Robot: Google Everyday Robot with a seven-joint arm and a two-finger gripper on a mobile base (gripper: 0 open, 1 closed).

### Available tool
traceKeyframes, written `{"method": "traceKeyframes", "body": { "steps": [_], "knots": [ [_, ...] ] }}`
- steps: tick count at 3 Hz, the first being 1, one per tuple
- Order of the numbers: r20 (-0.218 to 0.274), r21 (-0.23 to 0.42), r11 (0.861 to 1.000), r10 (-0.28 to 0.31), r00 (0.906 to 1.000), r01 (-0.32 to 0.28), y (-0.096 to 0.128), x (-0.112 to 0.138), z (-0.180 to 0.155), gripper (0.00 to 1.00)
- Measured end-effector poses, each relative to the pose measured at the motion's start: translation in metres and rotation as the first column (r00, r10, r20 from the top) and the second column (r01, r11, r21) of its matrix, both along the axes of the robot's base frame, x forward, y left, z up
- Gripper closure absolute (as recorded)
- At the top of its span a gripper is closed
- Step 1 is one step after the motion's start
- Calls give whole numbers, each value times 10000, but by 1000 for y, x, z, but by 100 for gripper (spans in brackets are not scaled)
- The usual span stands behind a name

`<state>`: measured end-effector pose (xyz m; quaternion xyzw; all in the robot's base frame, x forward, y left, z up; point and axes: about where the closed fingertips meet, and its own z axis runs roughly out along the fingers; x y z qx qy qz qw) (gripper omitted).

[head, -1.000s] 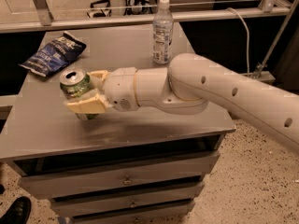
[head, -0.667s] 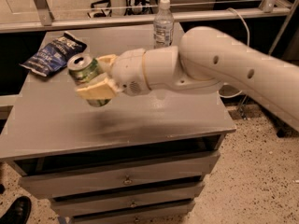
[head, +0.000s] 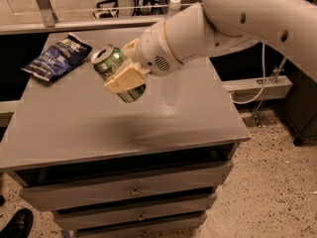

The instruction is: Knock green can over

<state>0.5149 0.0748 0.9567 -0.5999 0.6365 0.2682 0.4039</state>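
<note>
Since a second ago the one green can [head: 111, 60] has left the tabletop. It now hangs in the air over the middle of the grey table [head: 148, 128], tipped hard over with its silver top and pull-tab facing up and to the left. The gripper [head: 122, 72] is clamped on its smooth metal body, with one blocky cream finger [head: 125, 80] across the near side. Behind it, the arm's glossy white, rounded shell [head: 237, 19] comes in from the far right.

One crinkled dark blue snack bag [head: 57, 56] lies flat at the far left corner, well apart from the can. One white bottle cap [head: 174, 4] peeks over the arm at the far edge. Three drawer fronts [head: 129, 190] are stacked below the matte top. One black shoe [head: 17, 224] shows on the speckled floor, near left.
</note>
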Motion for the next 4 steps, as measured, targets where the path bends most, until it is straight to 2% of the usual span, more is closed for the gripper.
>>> {"method": "traceKeyframes", "body": {
  "steps": [1, 3, 4],
  "knots": [
    [-604, -1118, 9937, -32, 9982, -35, -3, 4, -14, 100],
    [-1648, -2279, 9724, 117, 9863, -496, 20, 4, -64, 100],
    [-1886, -2444, 9683, 50, 9820, -518, 29, 5, -80, 82]
  ]
}}
